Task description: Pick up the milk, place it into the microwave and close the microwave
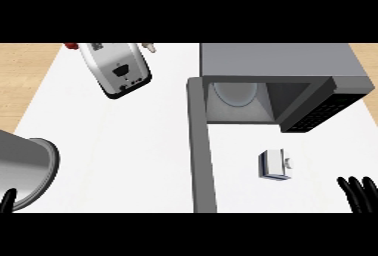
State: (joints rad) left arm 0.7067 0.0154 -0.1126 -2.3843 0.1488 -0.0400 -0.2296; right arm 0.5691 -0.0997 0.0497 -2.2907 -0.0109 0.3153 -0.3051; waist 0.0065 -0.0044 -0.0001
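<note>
Lying boxy milk carton (275, 164), open grey microwave (284, 87), right hand (359, 192) fingers straight, empty.

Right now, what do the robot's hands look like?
Only bits show. The right hand has thin, glossy black fingers coming in at the lower right edge. The left hand is just a sliver of black at the lower left edge. No forearms, cables or markings are visible.

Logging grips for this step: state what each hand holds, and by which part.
Nothing is held. The right hand is open, apart from the milk; the left hand barely shows at the lower edge.
</note>
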